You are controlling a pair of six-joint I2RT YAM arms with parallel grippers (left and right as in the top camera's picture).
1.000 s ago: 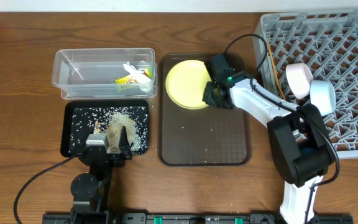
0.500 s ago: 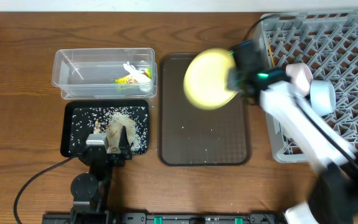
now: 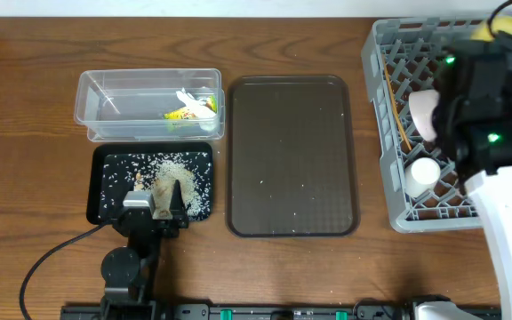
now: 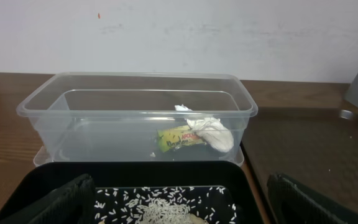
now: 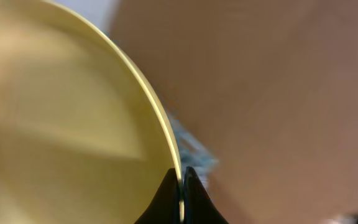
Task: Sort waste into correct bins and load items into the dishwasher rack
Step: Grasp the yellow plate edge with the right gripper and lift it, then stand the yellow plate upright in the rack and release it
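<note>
My right gripper (image 5: pixel 180 180) is shut on the rim of the pale yellow plate (image 5: pixel 61 124) and holds it on edge. In the overhead view the right arm (image 3: pixel 483 98) hangs over the grey dishwasher rack (image 3: pixel 389 178), and a bit of the plate (image 3: pixel 509 25) shows at the top. The rack holds a white bowl (image 3: pixel 423 114), a small white cup (image 3: pixel 422 173) and chopsticks (image 3: pixel 396 107). The arm hides the light blue bowl. My left gripper (image 4: pixel 179 208) is open at the near edge of the black tray (image 3: pixel 100 191), which holds rice (image 3: pixel 172 169). The clear tub (image 3: pixel 92 107) holds the wrapper (image 3: pixel 180 113) and crumpled paper (image 3: pixel 198 100).
The dark brown serving tray (image 3: pixel 292 156) lies between the bins and the rack, with a few stray rice grains on it. Brownish scraps (image 3: pixel 163 187) lie with the rice just ahead of the left gripper. A cable runs along the table's front left.
My right arm lifted the plate off the brown serving tray and carried it right, over the rack, turning it on edge. The left arm has not moved.
</note>
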